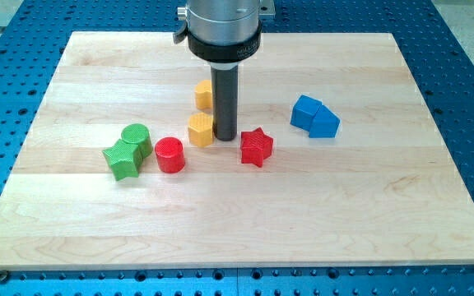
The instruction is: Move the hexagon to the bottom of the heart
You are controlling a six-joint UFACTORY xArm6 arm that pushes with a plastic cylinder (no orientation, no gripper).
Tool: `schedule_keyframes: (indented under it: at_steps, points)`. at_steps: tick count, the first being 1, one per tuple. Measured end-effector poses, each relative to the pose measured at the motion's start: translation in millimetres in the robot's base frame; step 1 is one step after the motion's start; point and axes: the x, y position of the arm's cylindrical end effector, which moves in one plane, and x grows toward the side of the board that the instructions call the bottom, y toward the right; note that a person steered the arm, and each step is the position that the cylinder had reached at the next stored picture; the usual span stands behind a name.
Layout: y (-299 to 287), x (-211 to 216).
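Eight blocks sit on our wooden board (pixel 434 205), and our tip (pixel 225 136) stands just right of the yellow hexagon (pixel 201 129), touching or nearly so; being a bare rod, it grasps nothing and can only push. The yellow heart (pixel 204 94) lies just above the hexagon toward the view's top, partly hidden behind the rod, so we judge the hexagon already close to its place. Risks: a push from this side would send the hexagon toward the view's left, off the heart's line and on toward the red cylinder (pixel 169 154); a push up the view could strike the heart and shift it. Near our right sits the red star (pixel 256 146). Green cylinder (pixel 137 137), green star (pixel 123 159) and blue blocks (pixel 314 116) stand well apart. Open room lies along the view's bottom and right; no edge is near.
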Motion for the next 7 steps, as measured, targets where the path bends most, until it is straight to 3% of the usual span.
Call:
schedule_keyframes:
  at_steps: [3, 5, 7]
  points:
    - [-39, 55]
    - [-51, 1]
    - [-56, -22]
